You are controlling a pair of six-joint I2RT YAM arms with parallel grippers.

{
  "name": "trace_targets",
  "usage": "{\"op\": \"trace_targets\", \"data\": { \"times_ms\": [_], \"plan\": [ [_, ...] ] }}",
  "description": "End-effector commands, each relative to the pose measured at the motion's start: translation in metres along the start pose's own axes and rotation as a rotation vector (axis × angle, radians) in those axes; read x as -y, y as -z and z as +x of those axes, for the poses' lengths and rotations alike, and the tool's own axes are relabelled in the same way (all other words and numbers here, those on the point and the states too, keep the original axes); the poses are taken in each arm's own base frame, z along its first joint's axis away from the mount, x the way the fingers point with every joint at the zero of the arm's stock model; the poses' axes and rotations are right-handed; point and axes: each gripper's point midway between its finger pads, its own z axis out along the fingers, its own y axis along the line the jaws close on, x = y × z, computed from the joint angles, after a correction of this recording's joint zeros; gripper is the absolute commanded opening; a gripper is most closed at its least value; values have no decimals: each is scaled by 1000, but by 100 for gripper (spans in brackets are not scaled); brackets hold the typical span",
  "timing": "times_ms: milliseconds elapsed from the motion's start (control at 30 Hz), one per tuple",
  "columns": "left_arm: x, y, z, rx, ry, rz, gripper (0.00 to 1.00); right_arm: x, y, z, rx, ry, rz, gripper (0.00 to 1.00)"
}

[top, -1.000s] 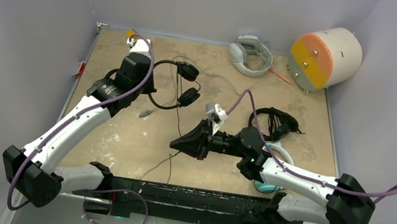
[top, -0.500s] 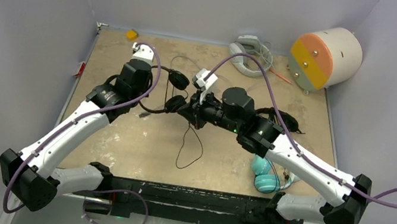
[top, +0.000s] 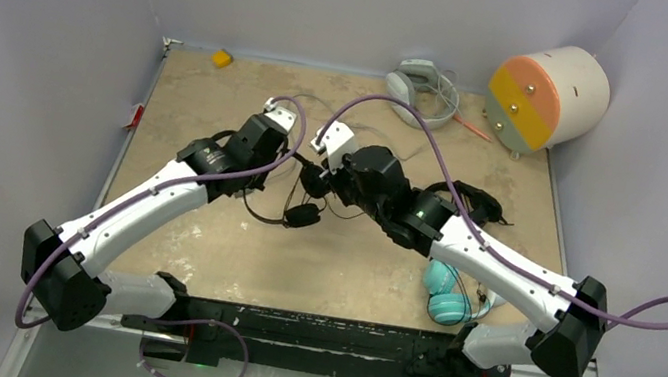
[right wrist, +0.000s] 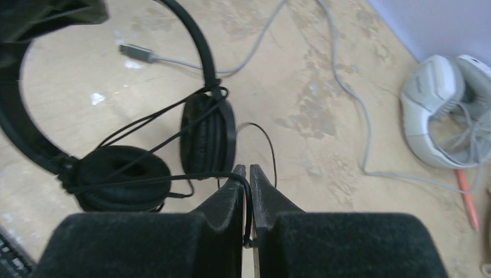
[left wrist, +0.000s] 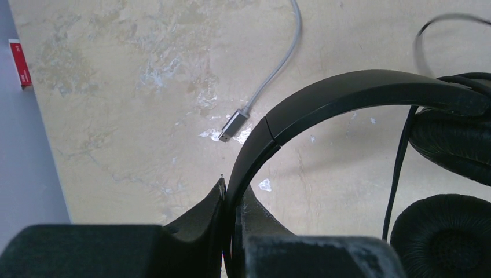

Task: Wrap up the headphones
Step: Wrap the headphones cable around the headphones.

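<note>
A slim black pair of headphones (top: 303,215) is at the table's middle. My left gripper (left wrist: 233,188) is shut on its band (left wrist: 347,87), which curves up and right to the two ear cups (left wrist: 449,237). My right gripper (right wrist: 248,174) is shut on the thin black cord (right wrist: 173,178), just right of the cups (right wrist: 205,136). Cord strands cross over both cups. A second black pair (top: 469,202) lies bundled behind my right arm. The teal pair (top: 443,292) lies near the front right, partly hidden by that arm.
A grey-white headset (top: 421,91) with a pale cable lies at the back, beside a cream cylinder with an orange face (top: 547,96). A grey cable with a metal plug (left wrist: 234,124) lies on the table under the band. A small yellow object (top: 221,57) is at the back left.
My right gripper swung from the near middle up to the ear cups, drawing the loose cord off the table. My left gripper carried the headphones a little toward the front.
</note>
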Motion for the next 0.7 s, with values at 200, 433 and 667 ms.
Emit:
{"op": "trace_targets", "data": {
  "times_ms": [200, 433, 667],
  "plan": [
    [46, 28, 1, -14, -33, 293, 0, 57, -4, 5, 50, -107, 92, 14],
    [70, 43, 12, -12, -62, 458, 0, 46, -19, 18, 5, -124, -28, 22],
    [98, 76, -1, 27, -22, 674, 0, 45, -32, 38, -21, -200, -69, 21]
  ]
}}
